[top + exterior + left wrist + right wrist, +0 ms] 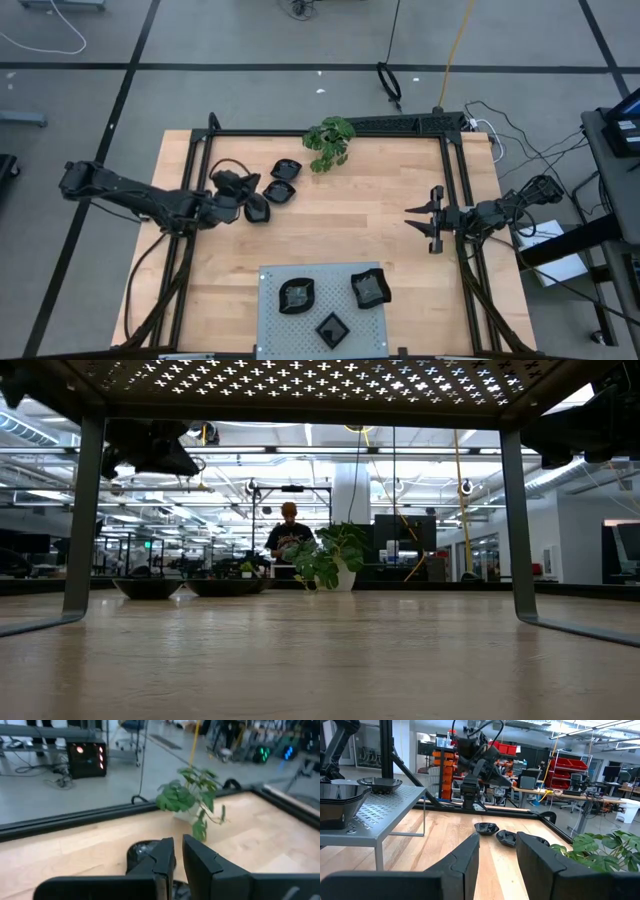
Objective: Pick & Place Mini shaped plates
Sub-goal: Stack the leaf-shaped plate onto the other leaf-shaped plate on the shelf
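While the right gripper waits near the table's right edge, its jaws parted and holding nothing, the left gripper reaches over the left-centre of the wooden table with its jaws drawn almost together. A black mini plate lies on the table below its tips; the jaws do not grip it. Two more mini plates rest just beyond, near the green plant at the far edge. Three further plates sit on the raised grey perforated panel at the near edge. A person stands in the room behind the table.
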